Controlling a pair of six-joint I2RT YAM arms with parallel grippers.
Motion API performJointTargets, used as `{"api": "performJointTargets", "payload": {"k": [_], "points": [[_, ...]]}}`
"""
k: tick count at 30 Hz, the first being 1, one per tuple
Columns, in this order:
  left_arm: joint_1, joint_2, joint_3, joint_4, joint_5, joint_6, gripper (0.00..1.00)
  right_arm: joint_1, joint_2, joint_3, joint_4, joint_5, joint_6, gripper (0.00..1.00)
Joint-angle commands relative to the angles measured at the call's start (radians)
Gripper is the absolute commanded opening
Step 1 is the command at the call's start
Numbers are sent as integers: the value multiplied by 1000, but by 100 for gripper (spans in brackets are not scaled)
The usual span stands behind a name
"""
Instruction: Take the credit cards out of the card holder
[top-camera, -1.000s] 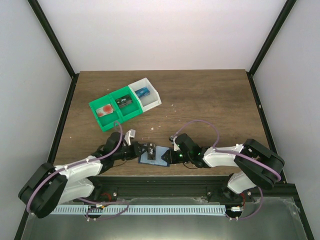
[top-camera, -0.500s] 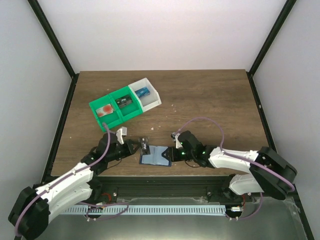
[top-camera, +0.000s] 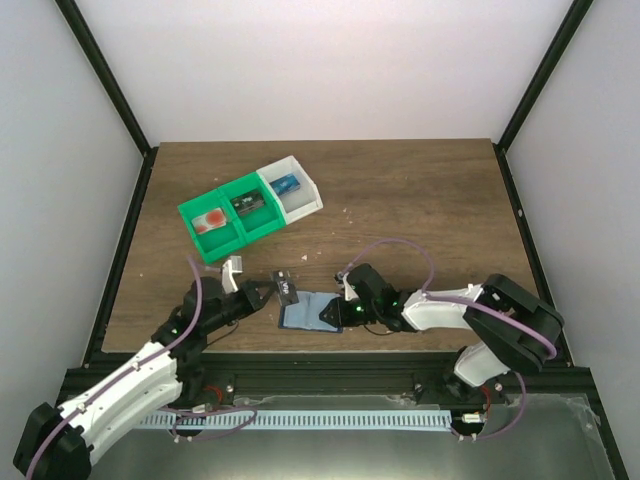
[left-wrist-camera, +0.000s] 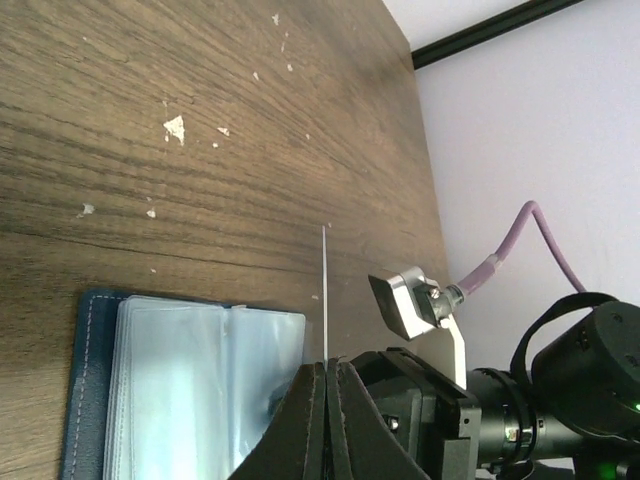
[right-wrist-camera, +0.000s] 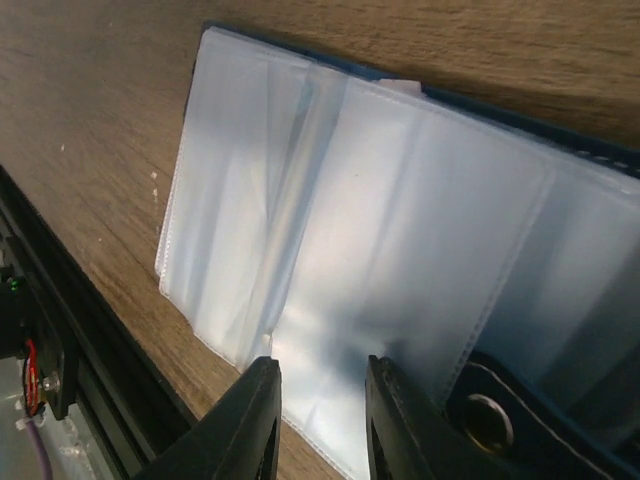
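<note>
From above, the brown wooden table (top-camera: 420, 200) sits between plain white walls (top-camera: 320, 60), with black frame posts (top-camera: 105, 90) at the corners. The card holder (top-camera: 305, 312) lies open near the table's front edge, pale side up. Well beyond it and to its left stand a green tray (top-camera: 228, 218) and a white tray (top-camera: 290, 190), touching each other. The left gripper (top-camera: 272, 292) is just left of the holder and pinches a dark card (top-camera: 287, 287), which is raised off the wood and clear of the holder. The right gripper (top-camera: 343, 312) is at the holder's right edge.

In the left wrist view, the card (left-wrist-camera: 325, 290) shows edge-on as a thin line, nipped between the two fingers (left-wrist-camera: 305, 420) of the left gripper (left-wrist-camera: 325, 385). The card holder (left-wrist-camera: 90, 380) lies to the left of them, with clear sleeves (left-wrist-camera: 190, 390) stacked on its navy cover. Around it, the wood grain (left-wrist-camera: 200, 120) carries small white specks (left-wrist-camera: 174, 126). To the right of the fingers are the right arm (left-wrist-camera: 560, 390), its purple cable (left-wrist-camera: 520, 240) and a pale wall (left-wrist-camera: 540, 130).

In the right wrist view, the holder's clear sleeves (right-wrist-camera: 380, 200) fill the frame and its navy edge (right-wrist-camera: 560, 135) shows behind them. The right gripper (right-wrist-camera: 320, 365) has its fingers (right-wrist-camera: 250, 420) a little apart over the near sleeve. I cannot tell whether they clamp it. Bare wood (right-wrist-camera: 100, 80) and a black rail (right-wrist-camera: 60, 330) lie left of the holder.
</note>
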Motion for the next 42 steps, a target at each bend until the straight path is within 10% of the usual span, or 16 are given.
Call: {"api": "performJointTargets", "payload": {"k": [1,14,22,28,35,42], "points": [[3,-59,-34,64,2,-46,0,-3,-46,5,-97,94,-15,26],[2,-98,-81,320,152,-134,0,-2,-389,-48,202,-87,66,49],[3,-84,-192,627,206,-257,0,-3,-294,41,302,-188,201,56],[2,-111,-204,666,209,-267,0,3,-241,54,379,-259,260,48],[3,-91,-190,670,232,-251,2,3,-246,57,383,-333,166,12],[4,-115,-99,474,333,-149,48,-1,-348,72,175,-432,-72,1]]}}
